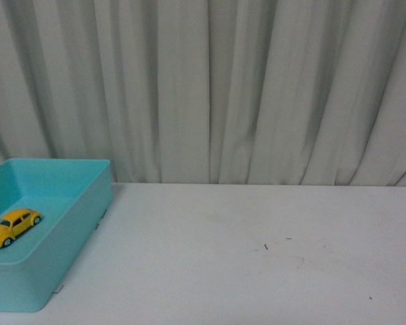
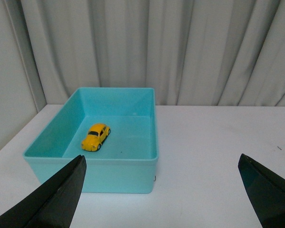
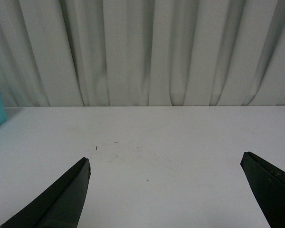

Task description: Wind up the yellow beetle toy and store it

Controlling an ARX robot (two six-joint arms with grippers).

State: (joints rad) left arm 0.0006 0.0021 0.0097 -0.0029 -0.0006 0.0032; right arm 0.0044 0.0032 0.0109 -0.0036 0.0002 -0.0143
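- While both arms hang back, the white table [image 1: 257,257] spreads wide in front of a pale curtain [image 1: 257,88], bare but for a few dark specks right of centre.
- At the near left sits a turquoise bin [image 1: 88,203], open-topped, its right wall running away from the robot.
- The left claw [image 2: 161,190] hovers near the bin, on its near side, jaws spread wide and holding nothing.
- The right claw [image 3: 166,190] hangs over bare table well to the right, also wide open and empty.
- The toy [image 1: 12,227] rests on its wheels on the bin floor, apart from every wall, nose toward the near left.
- I judge it light, hard and rigid, its glossy rounded shell likely slippery; it may roll if nudged.
- The best hold looks to be across the flat sides, between the wheels, from above.
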